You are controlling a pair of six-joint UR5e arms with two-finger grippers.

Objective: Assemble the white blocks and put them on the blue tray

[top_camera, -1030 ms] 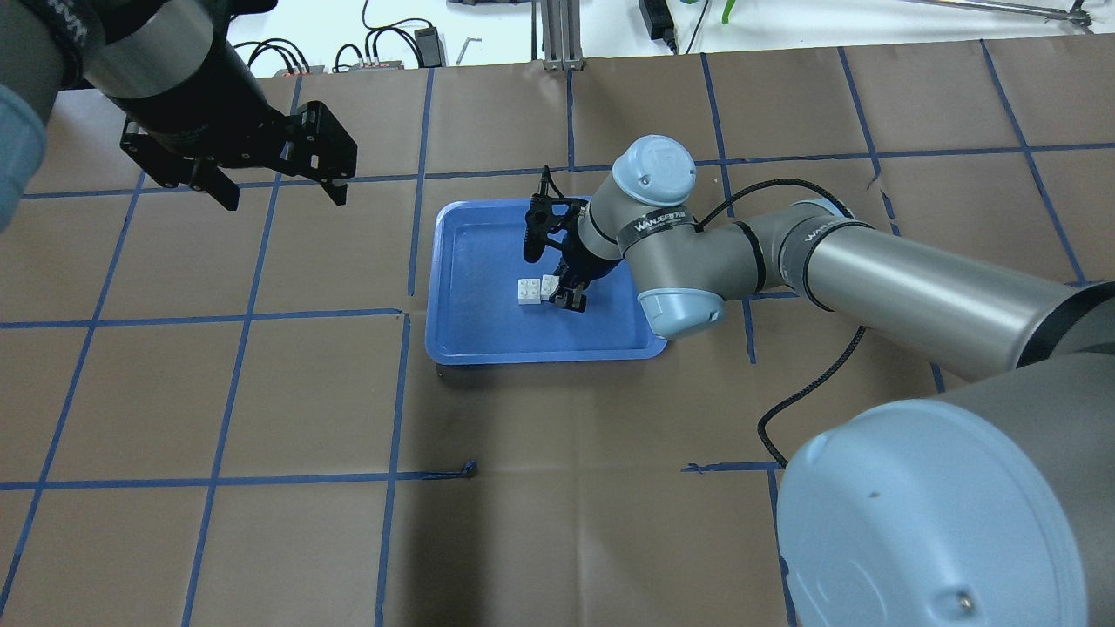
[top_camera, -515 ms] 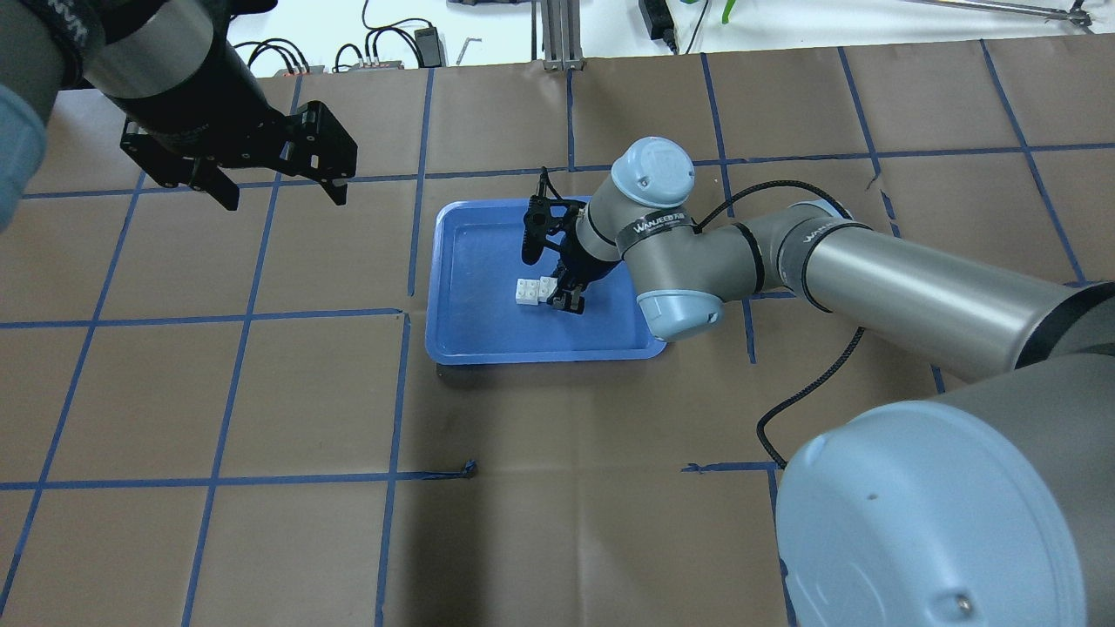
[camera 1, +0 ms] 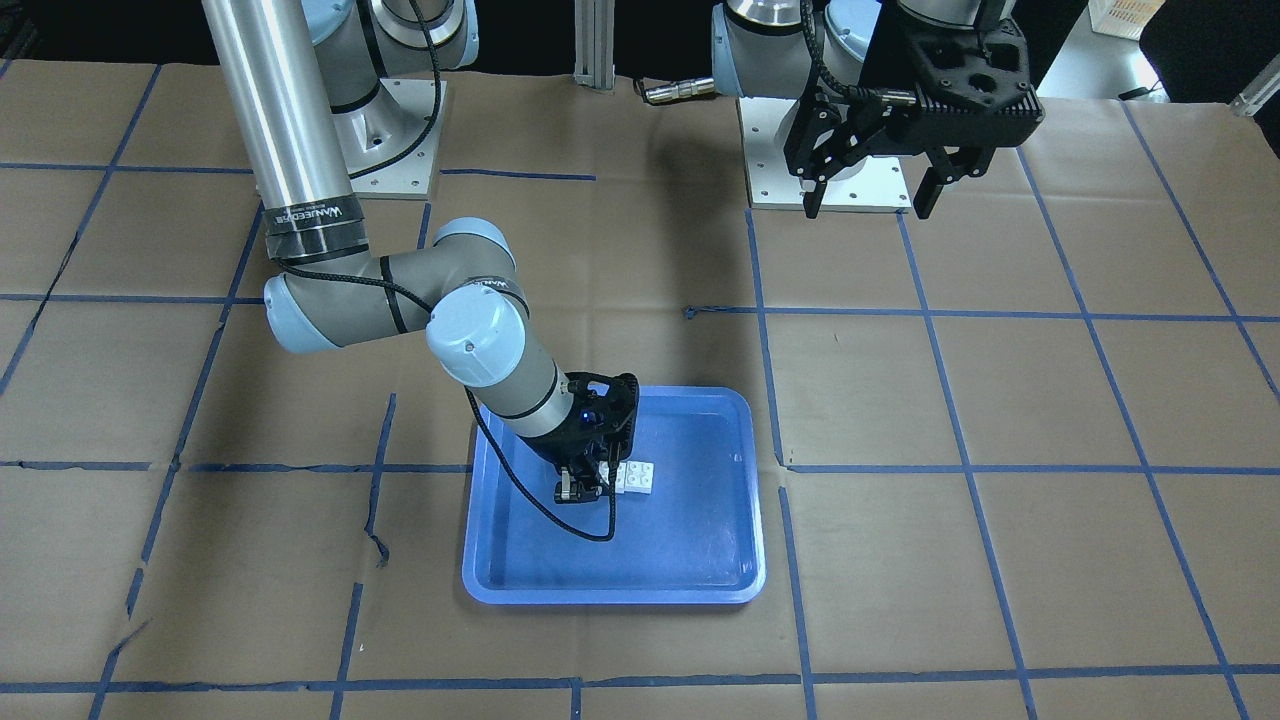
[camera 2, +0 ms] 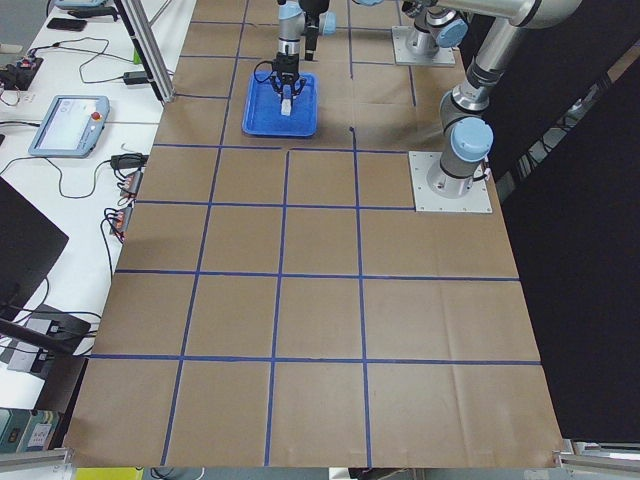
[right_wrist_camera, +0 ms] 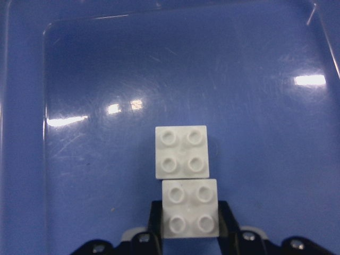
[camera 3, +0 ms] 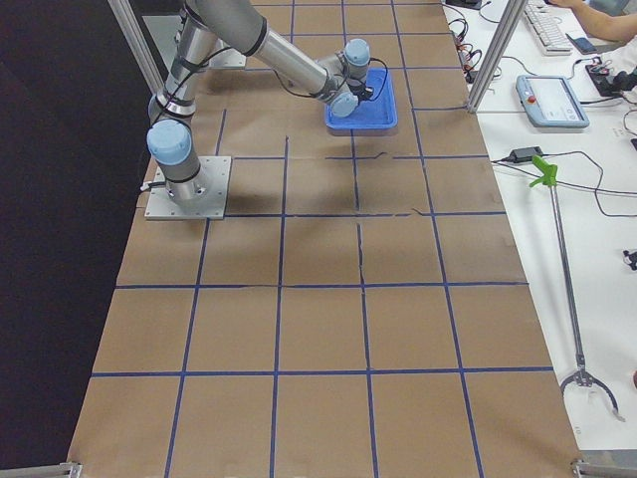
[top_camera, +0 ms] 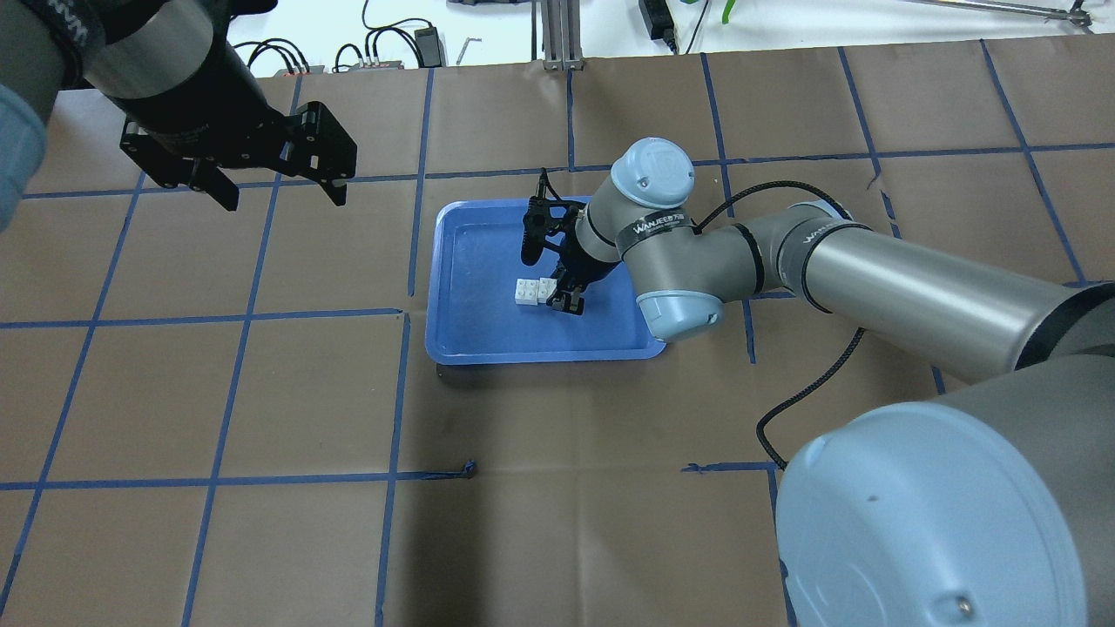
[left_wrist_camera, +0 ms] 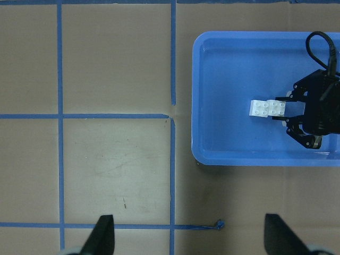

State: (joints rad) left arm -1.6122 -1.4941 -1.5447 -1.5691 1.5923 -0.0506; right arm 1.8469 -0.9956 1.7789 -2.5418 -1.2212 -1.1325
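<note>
Two white blocks lie side by side on the floor of the blue tray (top_camera: 488,252), touching each other. The far block (right_wrist_camera: 181,152) is free. The near block (right_wrist_camera: 190,208) sits between the fingers of my right gripper (right_wrist_camera: 190,215), which is shut on it low over the tray. The pair also shows in the overhead view (top_camera: 527,292), the front view (camera 1: 638,477) and the left wrist view (left_wrist_camera: 268,108). My left gripper (top_camera: 279,187) hangs open and empty, high over the table left of the tray.
The tray (camera 1: 680,540) lies on brown paper marked with a blue tape grid. The right arm's wrist (top_camera: 666,252) overhangs the tray's right side. Cables and power bricks (top_camera: 383,52) lie beyond the far table edge.
The right wrist has shifted very slightly. The blocks have shifted with it; the left arm is where it was.
</note>
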